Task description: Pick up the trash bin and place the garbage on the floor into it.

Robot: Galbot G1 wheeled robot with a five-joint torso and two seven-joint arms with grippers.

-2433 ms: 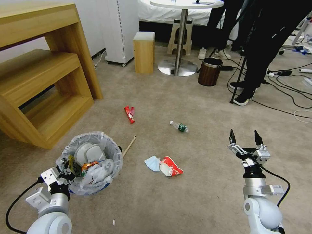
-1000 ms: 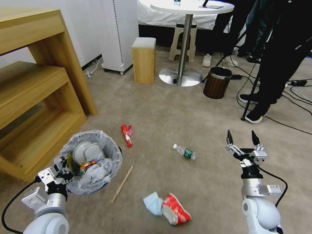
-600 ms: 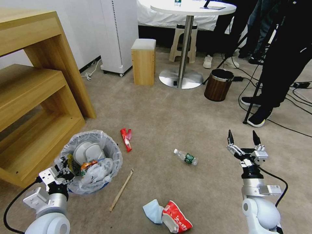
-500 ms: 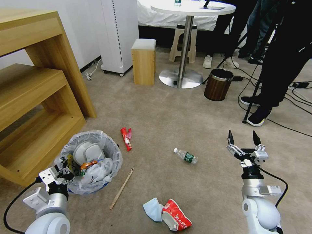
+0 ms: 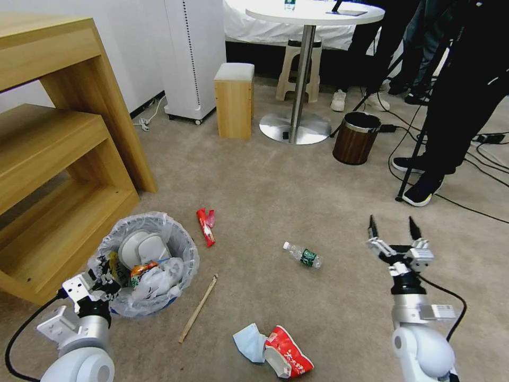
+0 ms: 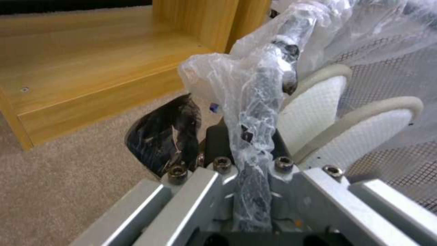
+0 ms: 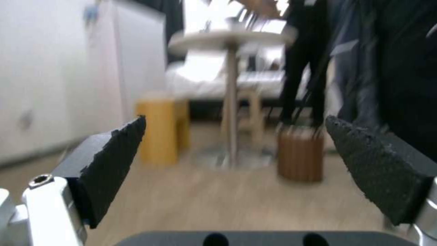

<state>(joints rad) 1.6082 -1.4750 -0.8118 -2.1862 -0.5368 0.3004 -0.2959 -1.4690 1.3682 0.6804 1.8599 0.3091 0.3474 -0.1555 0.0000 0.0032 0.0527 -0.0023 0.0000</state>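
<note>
Crinkled clear liner is lining the trash bin [image 5: 144,264] held off the floor [image 5: 275,175], the left tool [image 5: 103,284] clamping its rim; right tool [image 5: 391,232] is hovering apart; bottle [image 5: 302,255] probably light, slippery, best gripped mid-body.

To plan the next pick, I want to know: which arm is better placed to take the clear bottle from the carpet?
The right. The right gripper is open and empty, near the clear bottle. The left gripper is shut on the trash bin rim.
</note>
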